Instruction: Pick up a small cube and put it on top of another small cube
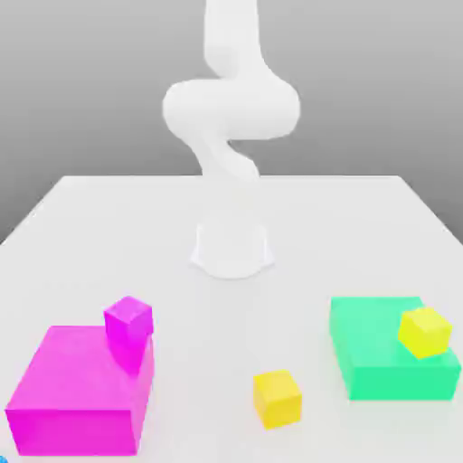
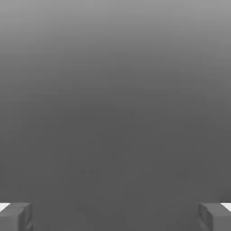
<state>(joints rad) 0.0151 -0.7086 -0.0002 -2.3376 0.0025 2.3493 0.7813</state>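
1. white arm (image 1: 231,113) upright at the far middle of the white surface (image 1: 362,235), base (image 1: 232,249) planted on it, upper links curled above
2. end effector (image 2: 115,216) wide open, nothing between the fingers; two grey fingertips (image 2: 16,216) seen at opposite edges of the hand view with plain grey in between
3. small yellow cube (image 1: 277,397) alone on the bare surface, near front, slightly toward the exterior view's right of centre, touching nothing
4. second small yellow cube (image 1: 424,331) sitting tilted on top of the green block (image 1: 380,357), at its corner toward the exterior view's right
5. green block flat on the surface at the exterior view's right, well apart from the lone yellow cube
6. small magenta cube (image 1: 128,324) on the far corner of the large magenta block (image 1: 81,389), on the side nearer the centre
7. large magenta block flat on the surface at the exterior view's front left
8. all cubes and blocks well apart from the arm base; arm touching none of them
9. tiny blue bit (image 1: 3,459) at the front left corner of the exterior view, too cut off to identify
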